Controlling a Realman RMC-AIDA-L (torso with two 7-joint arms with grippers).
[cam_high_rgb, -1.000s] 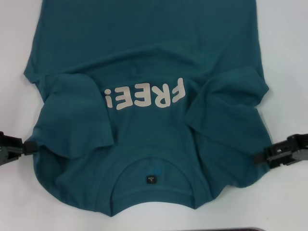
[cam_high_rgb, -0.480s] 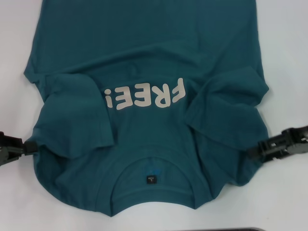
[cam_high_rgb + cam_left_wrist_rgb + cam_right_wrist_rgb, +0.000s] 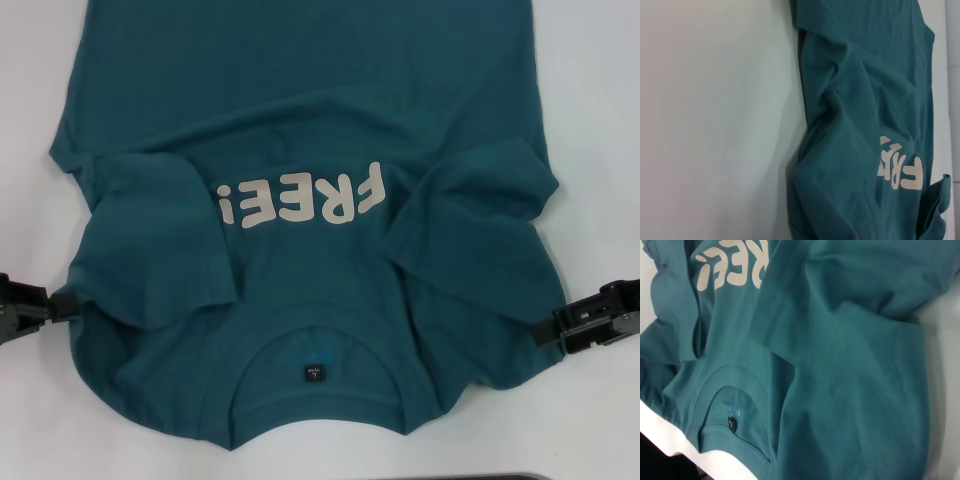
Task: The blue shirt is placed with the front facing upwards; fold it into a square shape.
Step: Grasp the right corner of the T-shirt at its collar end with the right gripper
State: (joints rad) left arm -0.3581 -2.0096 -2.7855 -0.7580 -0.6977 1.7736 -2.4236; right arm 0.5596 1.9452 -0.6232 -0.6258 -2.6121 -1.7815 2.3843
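Teal-blue cotton, the blue shirt (image 3: pixel 300 250) lies front up on the white tabletop (image 3: pixel 600 120), both sleeves folded inward. Left claw (image 3: pixel 55 305) touches its left shoulder edge; right claw (image 3: pixel 548 330) over its right edge. Claw closure: left shut, right cannot tell.

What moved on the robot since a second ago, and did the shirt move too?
The right gripper moved: it first pushed in against the blue shirt at its shoulder edge, then slid back out and a bit lower, now with its tips still over the cloth's edge. The left gripper stayed at the other shoulder edge. The shirt barely changed.
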